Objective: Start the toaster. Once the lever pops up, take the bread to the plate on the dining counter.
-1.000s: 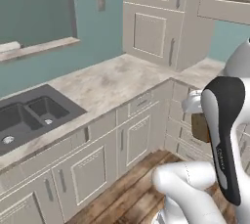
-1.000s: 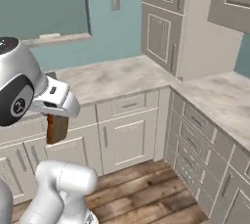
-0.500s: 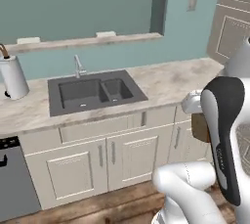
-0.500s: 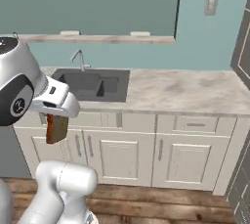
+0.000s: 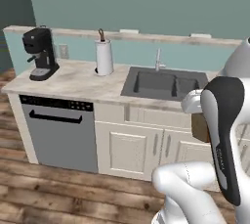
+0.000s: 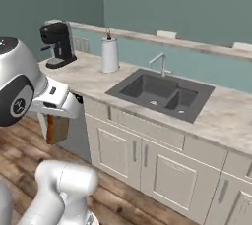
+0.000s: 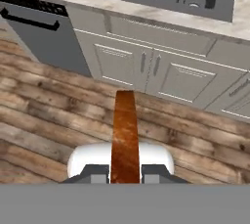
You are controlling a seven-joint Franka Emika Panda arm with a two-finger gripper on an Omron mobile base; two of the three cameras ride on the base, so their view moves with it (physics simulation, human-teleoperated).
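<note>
Whole scene has swung w/ the base: corner cabinets gone, now a marbled beige worktop (image 5: 73, 83) w/ dark double sink (image 6: 160, 93), white paper-towel roll (image 5: 104, 57), black coffee machine (image 5: 40, 53) far left and grey dishwasher (image 5: 58, 132) below. Two-finger gripper (image 7: 125, 171) stays pinched on the small brown toasted bread slice (image 7: 125, 137), held edge-on over the wood floor (image 7: 44, 120), near the cabinet fronts.

Bread (image 7: 125, 137) toasted brown; sink (image 6: 162, 94) dark grey; worktop (image 5: 78, 81) beige marbled.
</note>
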